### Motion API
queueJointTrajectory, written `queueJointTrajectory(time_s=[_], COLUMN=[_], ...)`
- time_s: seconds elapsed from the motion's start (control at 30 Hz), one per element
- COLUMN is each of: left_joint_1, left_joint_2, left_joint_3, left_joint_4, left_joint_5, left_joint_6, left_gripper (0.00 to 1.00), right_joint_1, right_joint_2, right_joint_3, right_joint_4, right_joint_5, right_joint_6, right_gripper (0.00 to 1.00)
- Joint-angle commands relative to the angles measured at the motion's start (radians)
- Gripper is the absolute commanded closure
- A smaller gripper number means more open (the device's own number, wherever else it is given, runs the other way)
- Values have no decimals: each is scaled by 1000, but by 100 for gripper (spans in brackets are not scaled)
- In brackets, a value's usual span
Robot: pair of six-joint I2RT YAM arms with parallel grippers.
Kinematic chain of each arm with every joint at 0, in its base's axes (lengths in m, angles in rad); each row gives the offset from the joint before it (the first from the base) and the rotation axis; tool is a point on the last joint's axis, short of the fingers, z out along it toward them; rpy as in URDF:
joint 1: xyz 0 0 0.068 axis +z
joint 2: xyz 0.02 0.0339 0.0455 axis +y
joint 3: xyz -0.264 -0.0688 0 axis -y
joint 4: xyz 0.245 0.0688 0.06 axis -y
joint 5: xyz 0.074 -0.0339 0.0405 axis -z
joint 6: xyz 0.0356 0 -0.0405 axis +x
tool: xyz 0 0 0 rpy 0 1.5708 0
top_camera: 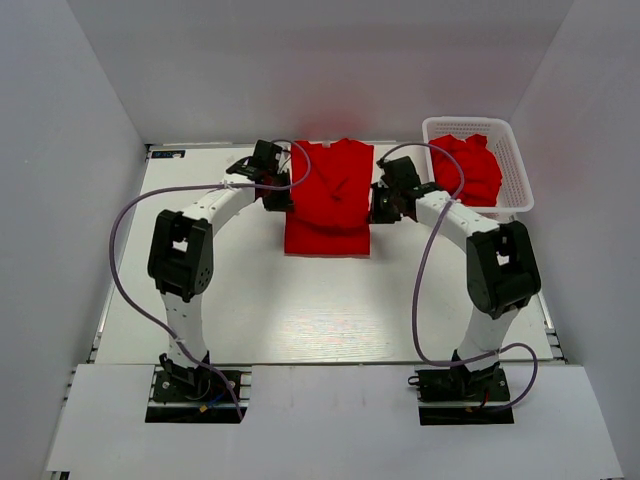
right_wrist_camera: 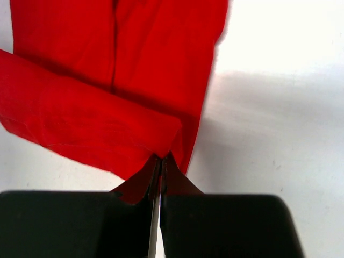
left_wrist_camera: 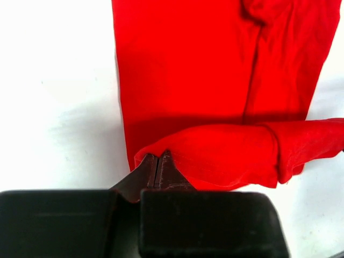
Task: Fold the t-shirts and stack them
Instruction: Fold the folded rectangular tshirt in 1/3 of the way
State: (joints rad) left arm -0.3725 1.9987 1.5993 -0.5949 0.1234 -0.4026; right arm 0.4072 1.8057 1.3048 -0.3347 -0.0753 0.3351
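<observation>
- Top external: t-shirt [top_camera: 328,205] lies on the table between my arms.
- Left wrist: my left gripper [left_wrist_camera: 158,164] is clamped on its lifted edge.
- Right wrist: my right gripper [right_wrist_camera: 160,164] likewise.

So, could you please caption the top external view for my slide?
The left end effector and right end effector pinch opposite edges of the t-shirt; another shirt lies in the basket.

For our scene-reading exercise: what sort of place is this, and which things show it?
Probably a robotics lab test cell: plain white walls box in a white table, two robot arms are bolted at its near edge, and the left gripper and right gripper pinch a red t-shirt.
</observation>
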Motion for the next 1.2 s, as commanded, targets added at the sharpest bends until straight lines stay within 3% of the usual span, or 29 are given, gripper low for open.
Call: queueJointTrajectory(time_s=[0.0, 0.57, 0.6, 0.63, 0.7, 0.73, 0.77, 0.83, 0.9, 0.97, 1.17], left_joint_1=[7, 61, 61, 75, 98, 98, 110, 124, 147, 156, 156], left_joint_2=[17, 202, 227, 239, 264, 276, 294, 305, 315, 315, 160], left_joint_3=[47, 175, 195, 239, 289, 338, 359, 402, 427, 451, 318], left_joint_4=[43, 162, 162, 162, 152, 152, 152, 181, 190, 179, 161], left_joint_5=[7, 21, 21, 21, 44, 44, 57, 96, 122, 122, 56], left_joint_6=[31, -44, -57, -58, -68, -68, -68, -68, -68, -68, 2], left_gripper=[100, 99, 94, 86, 73, 64, 39, 2, 0, 0, 0], right_joint_1=[-19, -57, -64, -71, -87, -96, -99, -117, -136, -146, -134], right_joint_2=[38, 256, 264, 276, 297, 319, 342, 369, 398, 396, 224], right_joint_3=[65, 198, 235, 246, 311, 326, 344, 415, 474, 485, 301], right_joint_4=[36, 253, 264, 272, 290, 299, 304, 303, 303, 293, 281], right_joint_5=[0, -50, -37, -26, 11, 14, 19, -38, -81, -149, -224], right_joint_6=[-30, 74, 99, 113, 175, 194, 205, 222, 223, 210, 11], right_gripper=[100, 99, 97, 84, 73, 56, 47, 34, 24, 23, 18])
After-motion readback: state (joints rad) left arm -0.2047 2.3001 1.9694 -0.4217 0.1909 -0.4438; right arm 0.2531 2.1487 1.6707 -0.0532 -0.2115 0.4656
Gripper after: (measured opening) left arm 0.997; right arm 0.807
